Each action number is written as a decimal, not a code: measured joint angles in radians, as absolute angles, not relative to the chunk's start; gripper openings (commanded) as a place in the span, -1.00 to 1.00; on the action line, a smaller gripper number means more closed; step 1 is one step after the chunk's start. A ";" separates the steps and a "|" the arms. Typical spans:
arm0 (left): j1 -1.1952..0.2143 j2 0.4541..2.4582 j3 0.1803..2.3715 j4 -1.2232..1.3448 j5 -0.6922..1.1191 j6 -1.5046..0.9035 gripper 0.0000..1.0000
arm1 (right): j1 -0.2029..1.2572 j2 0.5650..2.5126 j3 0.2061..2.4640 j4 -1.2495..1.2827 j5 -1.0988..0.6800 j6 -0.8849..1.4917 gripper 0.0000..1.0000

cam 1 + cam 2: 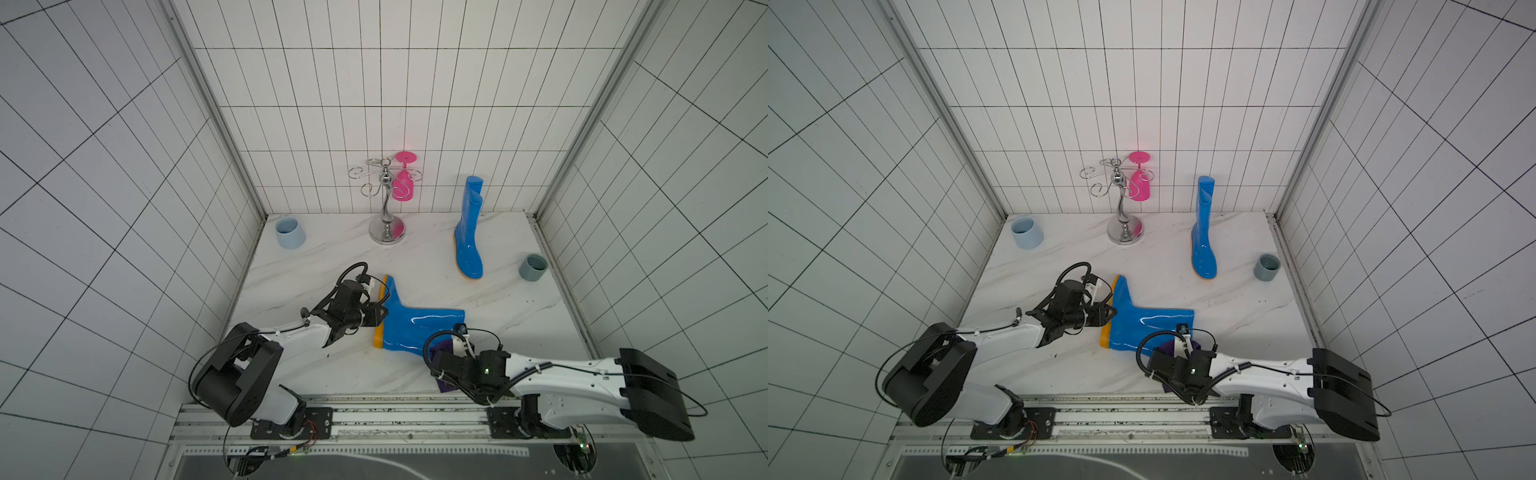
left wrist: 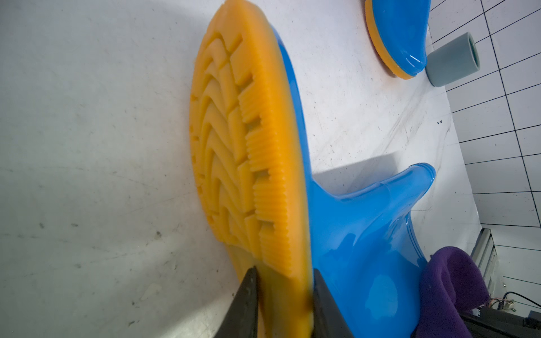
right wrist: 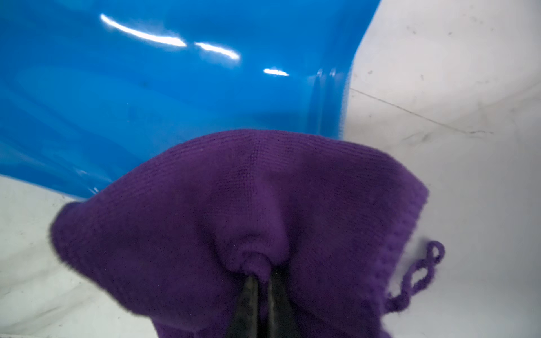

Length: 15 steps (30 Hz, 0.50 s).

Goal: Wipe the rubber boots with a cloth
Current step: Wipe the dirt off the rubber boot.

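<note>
One glossy blue rubber boot (image 1: 415, 328) (image 1: 1142, 328) lies on its side near the table's front, orange sole (image 2: 234, 146) toward the left arm. My left gripper (image 1: 380, 318) (image 2: 284, 270) is shut on the rim of that sole, one finger on the tread and one on the blue upper. The other boot (image 1: 469, 237) (image 1: 1203, 237) stands upright at the back right. My right gripper (image 3: 262, 278) is shut on a bunched fold of the dark-purple cloth (image 3: 234, 204) (image 1: 444, 346). The cloth rests against the lying boot's shaft (image 3: 175, 87) near its opening.
A light-blue cup (image 1: 289, 232) stands at the back left and a grey cup (image 1: 533, 267) at the right edge. A chrome stand (image 1: 387, 199) holding a pink glass (image 1: 403, 187) is at the back centre. Tiled walls close in three sides.
</note>
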<state>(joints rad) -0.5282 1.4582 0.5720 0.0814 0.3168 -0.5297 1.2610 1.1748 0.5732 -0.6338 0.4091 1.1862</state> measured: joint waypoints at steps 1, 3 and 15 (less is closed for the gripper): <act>-0.528 1.458 0.572 0.081 0.317 -0.530 -0.47 | 1.252 1.163 0.573 -0.636 0.411 1.187 -1.00; -0.528 1.458 0.572 0.081 0.318 -0.527 -0.46 | 1.233 1.155 0.575 -0.640 0.419 1.177 -1.00; -0.532 1.435 0.550 0.083 0.301 -0.532 -0.22 | 1.070 1.302 0.824 -0.507 0.424 0.864 -1.00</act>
<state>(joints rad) -0.5320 1.4349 0.5495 0.0830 0.3012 -0.5320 1.0702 1.3022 0.8242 -0.5068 0.4244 0.8642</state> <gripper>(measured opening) 0.386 0.059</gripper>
